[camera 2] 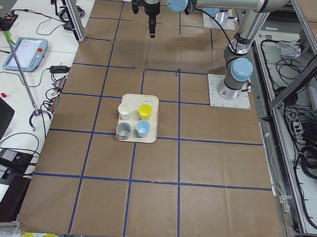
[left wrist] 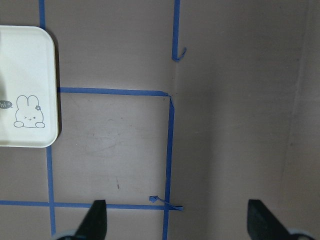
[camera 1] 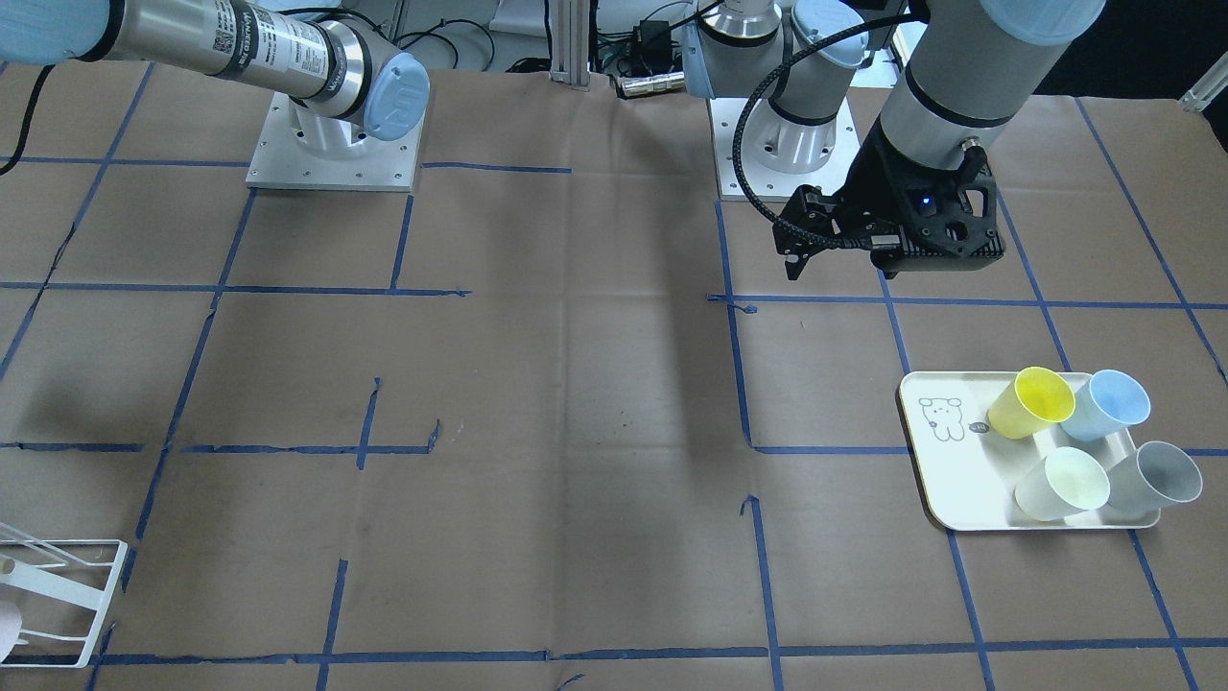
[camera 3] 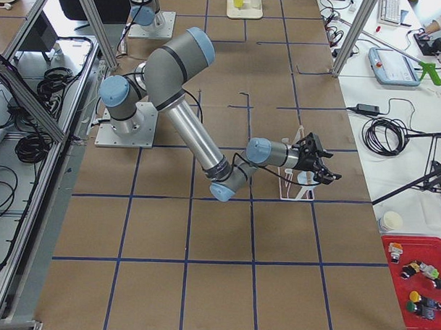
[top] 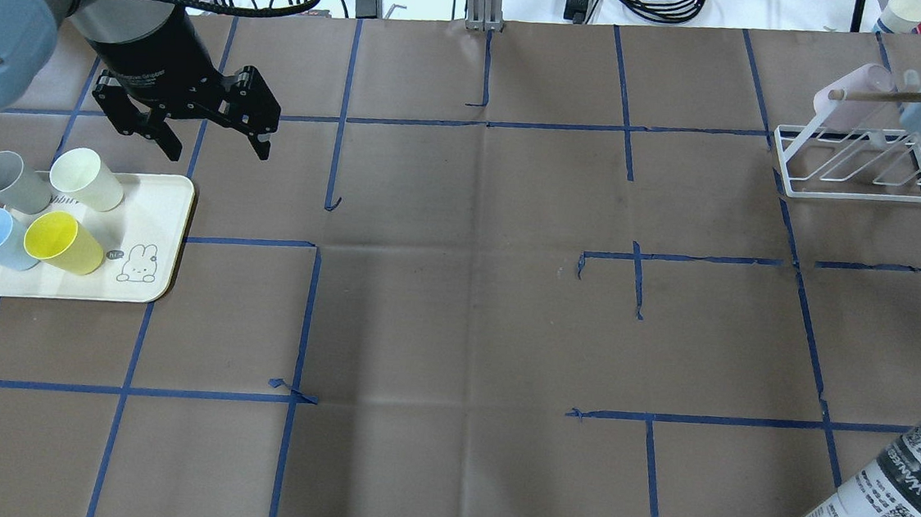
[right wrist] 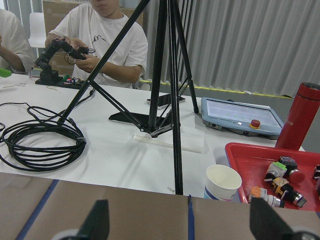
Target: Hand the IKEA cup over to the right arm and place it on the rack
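The IKEA cups (top: 59, 242) are standing upright and crowded on the tray (top: 160, 210) at the counter's left edge. The left jaws are hanging spread and empty beside it; the right jaws, likewise, are hovering by the rack (top: 854, 162) at the far right corner. Gripping one cup is risking bumping its neighbours

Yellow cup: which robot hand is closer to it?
Left. The left gripper hovers near the yellow cup on its tray; the right gripper is far off at the rack.
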Controlling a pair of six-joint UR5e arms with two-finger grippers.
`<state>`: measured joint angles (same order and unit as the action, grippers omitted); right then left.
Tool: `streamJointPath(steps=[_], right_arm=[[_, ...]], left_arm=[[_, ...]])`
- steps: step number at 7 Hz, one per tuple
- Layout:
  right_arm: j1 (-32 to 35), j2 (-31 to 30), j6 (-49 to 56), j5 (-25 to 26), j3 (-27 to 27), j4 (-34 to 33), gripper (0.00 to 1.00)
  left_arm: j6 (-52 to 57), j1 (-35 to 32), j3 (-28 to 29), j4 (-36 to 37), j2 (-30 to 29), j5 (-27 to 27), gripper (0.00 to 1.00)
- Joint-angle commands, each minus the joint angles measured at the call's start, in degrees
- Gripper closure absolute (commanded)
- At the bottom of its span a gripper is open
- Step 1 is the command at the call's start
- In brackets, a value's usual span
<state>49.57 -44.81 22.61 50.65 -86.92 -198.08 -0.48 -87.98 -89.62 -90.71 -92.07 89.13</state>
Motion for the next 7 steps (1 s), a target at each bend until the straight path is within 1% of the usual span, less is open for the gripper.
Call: streamJointPath(steps=[1,3,4,6,7], right_arm=[[0.1,-1.0,-0.2,0.2,0.2,0.1,0.0],[0.4,-3.1,-0.1,0.2,0.8,0.9,0.0],[0.6,-5.2,-0.1,0.2,0.6,1.0,0.0],[2.8,-8.4,0.2,0.4,-0.1,1.2,0.0],[4.4,-9.3,0.2,3.2,0.0,5.3,0.0]], left_arm=[[0.0,0.0,0.1,0.0,0.0,0.0,0.0],[0.0,0.0,0.1,0.0,-0.1,0.0,0.0],[0.0,0.0,0.1,-0.1,-0.1,0.0,0.0],[0.0,0.0,0.1,0.0,-0.1,0.1,0.0],[-0.1,-0.1,0.1,0.0,-0.2,-0.1,0.0]])
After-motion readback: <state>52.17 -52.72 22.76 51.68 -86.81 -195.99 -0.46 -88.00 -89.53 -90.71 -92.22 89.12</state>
